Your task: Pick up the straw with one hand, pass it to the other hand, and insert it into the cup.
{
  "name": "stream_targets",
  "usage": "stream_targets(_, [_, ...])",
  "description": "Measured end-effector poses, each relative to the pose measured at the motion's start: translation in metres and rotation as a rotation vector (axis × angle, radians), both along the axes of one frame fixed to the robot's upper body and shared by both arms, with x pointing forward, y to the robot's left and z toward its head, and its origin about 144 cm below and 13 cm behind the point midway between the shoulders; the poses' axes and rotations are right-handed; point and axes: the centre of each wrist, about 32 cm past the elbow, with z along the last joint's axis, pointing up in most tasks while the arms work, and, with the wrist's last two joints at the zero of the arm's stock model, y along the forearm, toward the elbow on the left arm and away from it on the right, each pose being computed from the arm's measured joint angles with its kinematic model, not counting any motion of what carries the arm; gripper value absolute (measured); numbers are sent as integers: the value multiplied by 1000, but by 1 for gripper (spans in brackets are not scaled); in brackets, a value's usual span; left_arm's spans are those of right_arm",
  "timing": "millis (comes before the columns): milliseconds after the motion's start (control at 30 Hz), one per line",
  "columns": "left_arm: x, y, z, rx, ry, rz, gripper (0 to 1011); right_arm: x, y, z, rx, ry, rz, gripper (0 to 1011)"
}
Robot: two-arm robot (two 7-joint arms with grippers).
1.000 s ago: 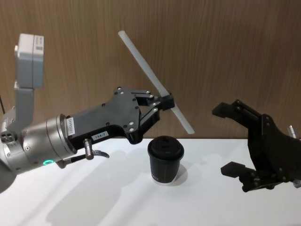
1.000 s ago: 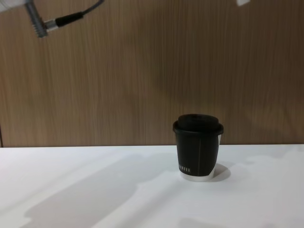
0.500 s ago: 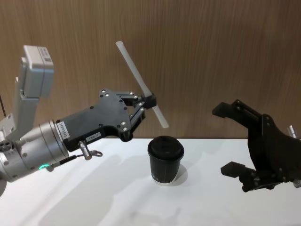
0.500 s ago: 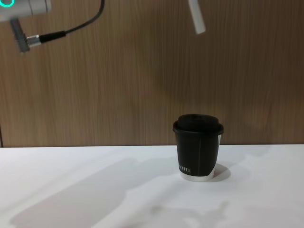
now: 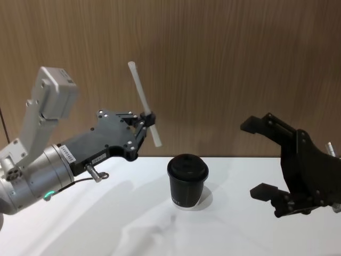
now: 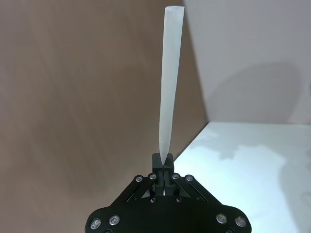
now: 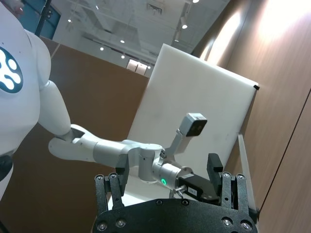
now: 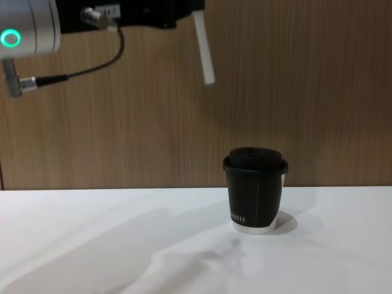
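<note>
The white straw (image 5: 137, 85) is pinched near its lower third by my left gripper (image 5: 147, 118), which is shut on it, up and to the left of the cup. It stands steep, with its lower end pointing down toward the table. In the left wrist view the straw (image 6: 167, 97) rises straight out of the closed fingertips (image 6: 160, 167). From the chest view its lower end (image 8: 204, 49) hangs high, left of the cup. The black lidded cup (image 5: 187, 181) (image 8: 254, 199) stands upright on the white table (image 5: 106, 224). My right gripper (image 5: 257, 159) (image 7: 167, 174) hovers open to the cup's right, holding nothing.
A brown wood-grain wall (image 5: 240, 64) closes the back of the table. The left arm's silver wrist with its green ring light (image 8: 10, 38) and thin cable (image 8: 92, 67) hangs at the upper left of the chest view.
My left gripper has drawn back to the left with the straw and turned it more upright; its lower end now shows lower in the chest view. The right gripper and the cup have not moved.
</note>
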Motion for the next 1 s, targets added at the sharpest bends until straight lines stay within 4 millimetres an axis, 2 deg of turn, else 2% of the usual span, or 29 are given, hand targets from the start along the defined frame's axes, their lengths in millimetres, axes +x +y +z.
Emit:
stream_targets(300, [9, -7, -14, 63, 70, 130, 10, 0, 0, 0, 0, 0, 0, 1001])
stream_targets(533, [19, -15, -20, 91, 103, 153, 11, 0, 0, 0, 0, 0, 0, 1001])
stream_targets(1000, [35, -33, -13, 96, 96, 104, 10, 0, 0, 0, 0, 0, 0, 1001])
